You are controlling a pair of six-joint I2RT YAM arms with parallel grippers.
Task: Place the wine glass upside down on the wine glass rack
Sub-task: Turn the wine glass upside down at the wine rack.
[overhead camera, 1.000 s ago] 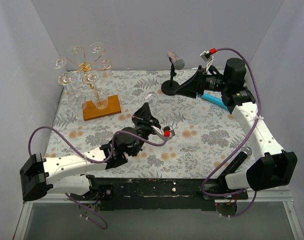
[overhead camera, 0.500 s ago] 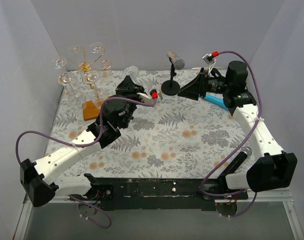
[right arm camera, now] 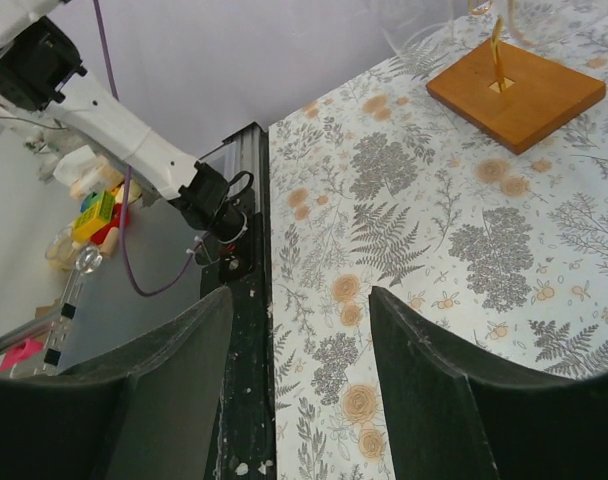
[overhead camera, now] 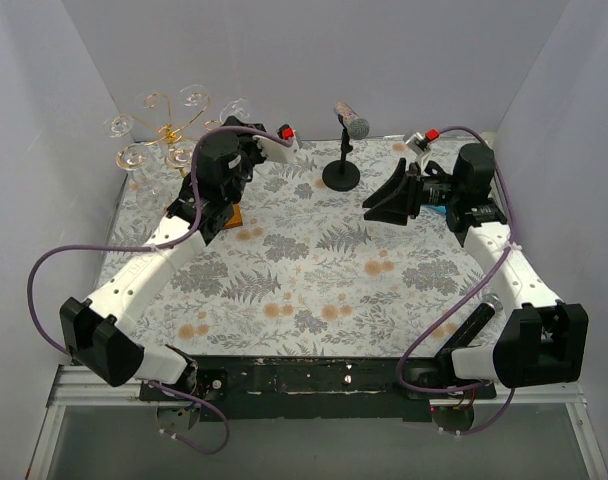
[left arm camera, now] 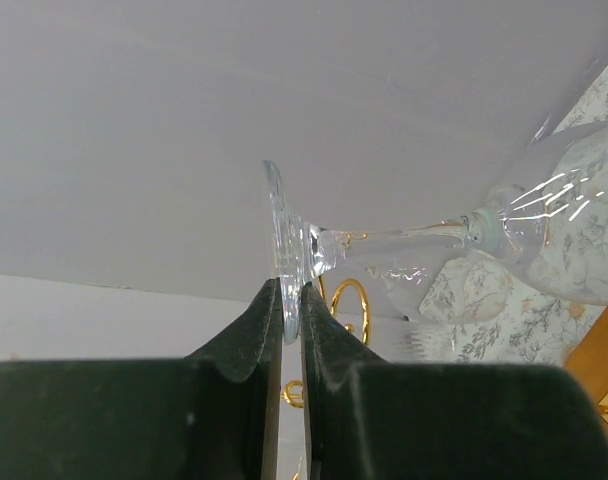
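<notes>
Now pinches glass (left arm camera: 544,220) by foot rim in left fingers (left arm camera: 239,345), with right fingers (right arm camera: 434,380) spread empty. Could slip, or knock rack's (overhead camera: 167,133) hung glasses (overhead camera: 119,125).

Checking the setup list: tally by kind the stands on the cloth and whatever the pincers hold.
Gold wire wine glass rack on an orange-brown wooden base: 1
Black round-footed microphone stand: 1
Clear wine glass, gripped by its foot in the left pincer: 1
Total: 3
</notes>
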